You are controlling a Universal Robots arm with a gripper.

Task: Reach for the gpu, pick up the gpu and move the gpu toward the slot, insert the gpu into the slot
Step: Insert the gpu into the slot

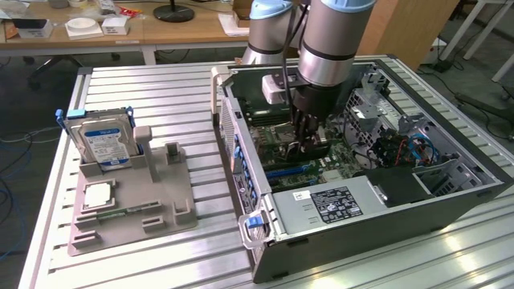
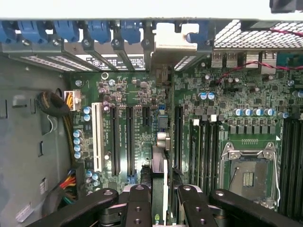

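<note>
One gpu (image 2: 160, 156) stands edge-on, clamped between the end effector (image 2: 160, 198) fingers, above the motherboard (image 2: 137, 123).

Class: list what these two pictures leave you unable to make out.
- Gpu face: wrist view, the card is edge-on between the gripper fingers.
- Slot under the gpu: wrist view, covered by the card, so seating is unclear.
- Grip point: exterior view, too small and dark.
- Hard drive label text: exterior view, too small.
</note>
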